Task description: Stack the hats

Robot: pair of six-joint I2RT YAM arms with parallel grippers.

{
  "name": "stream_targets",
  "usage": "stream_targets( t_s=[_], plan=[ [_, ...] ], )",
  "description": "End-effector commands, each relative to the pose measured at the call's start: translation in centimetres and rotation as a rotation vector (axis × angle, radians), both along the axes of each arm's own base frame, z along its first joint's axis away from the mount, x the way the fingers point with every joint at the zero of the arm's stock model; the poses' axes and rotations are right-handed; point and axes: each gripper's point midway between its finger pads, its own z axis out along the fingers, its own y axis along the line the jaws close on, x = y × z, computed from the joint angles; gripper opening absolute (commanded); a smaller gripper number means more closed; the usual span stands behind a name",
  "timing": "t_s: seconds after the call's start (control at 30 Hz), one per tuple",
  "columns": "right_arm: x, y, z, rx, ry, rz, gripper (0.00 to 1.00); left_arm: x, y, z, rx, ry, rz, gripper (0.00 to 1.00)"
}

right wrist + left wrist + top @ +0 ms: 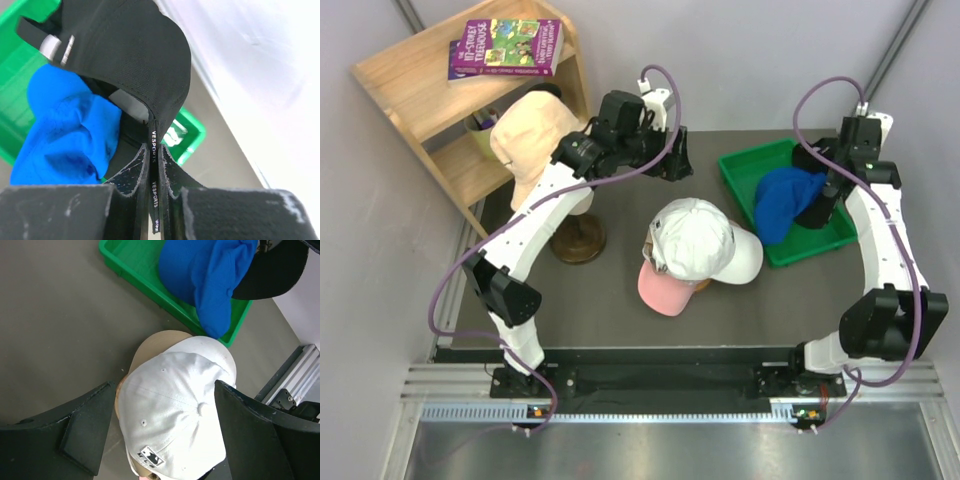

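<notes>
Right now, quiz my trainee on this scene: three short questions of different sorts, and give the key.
1. True or false: the right hand is shut on the black hat by its strap.
2. Which hat lies in the green tray? A pink, B blue, C white.
3. Fill in: in its wrist view, the open left hand frames the ___ hat.

Key: 1 true. 2 B, the blue hat. 3 white hat.
</notes>
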Motion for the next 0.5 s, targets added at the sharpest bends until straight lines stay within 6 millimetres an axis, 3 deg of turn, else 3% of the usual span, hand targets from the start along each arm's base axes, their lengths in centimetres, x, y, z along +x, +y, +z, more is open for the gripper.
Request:
stream_targets(
  t_s=[0.0, 0.1, 0.23, 0.47],
  plan=[
    [-1.7, -1.6, 5.7, -0.096, -0.111, -0.075, 0.06, 1.1, -1.1, 2.3, -0.074, -0.062, -0.026, 0.85],
    [-1.7, -1.3, 6.8, -0.083, -0.138, -0.066, 0.04, 1.3, -1.3, 2.6, -0.088, -0.068, -0.029, 0.85],
    [-1.7, -0.6, 11.0, -0.079, -0.261, -0.039, 0.05, 1.8, -1.7, 3.1, -0.122, -0.071, -0.034, 0.85],
    [-2.1, -1.6, 17.0, -0.167, -0.337, -0.065, 0.05, 2.7, -1.6, 3.8, -0.147, -0.075, -0.016, 0.85]
  ],
)
